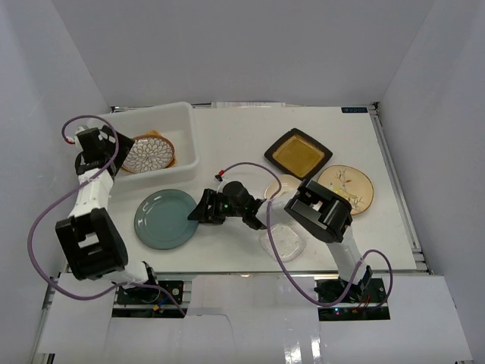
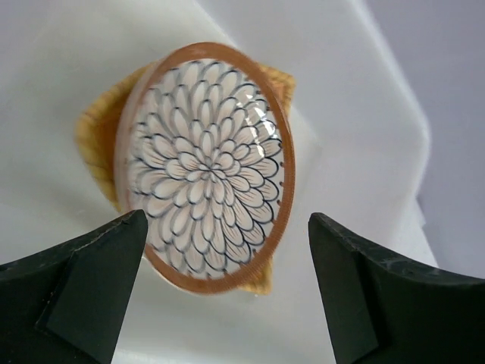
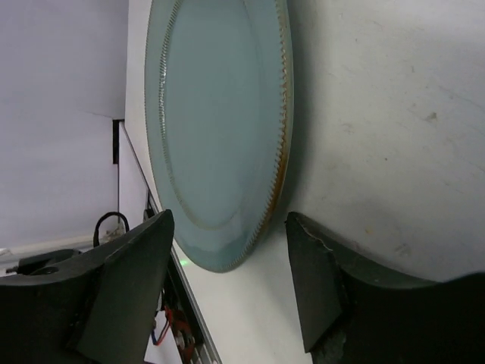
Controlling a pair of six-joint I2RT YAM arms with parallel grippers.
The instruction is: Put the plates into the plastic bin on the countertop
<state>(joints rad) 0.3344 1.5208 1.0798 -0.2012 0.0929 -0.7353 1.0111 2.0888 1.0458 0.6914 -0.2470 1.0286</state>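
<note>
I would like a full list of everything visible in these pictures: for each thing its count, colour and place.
plastic bin: one, translucent white, far left of the countertop
petal-patterned plate: one, white with brown rim, in the bin, on the woven plate
woven plate: one, orange, in the bin, underneath
grey-blue plate: one, grey-blue, on the countertop in front of the bin
square plate: one, black with amber centre, far right of centre
floral plate: one, cream, right side
round bowl: one, cream, partly behind the right arm
glass plate: one, clear, near edge
countertop: one, white
left gripper: one, black, open above the petal-patterned plate
right gripper: one, black, open at the grey-blue plate's rim
</note>
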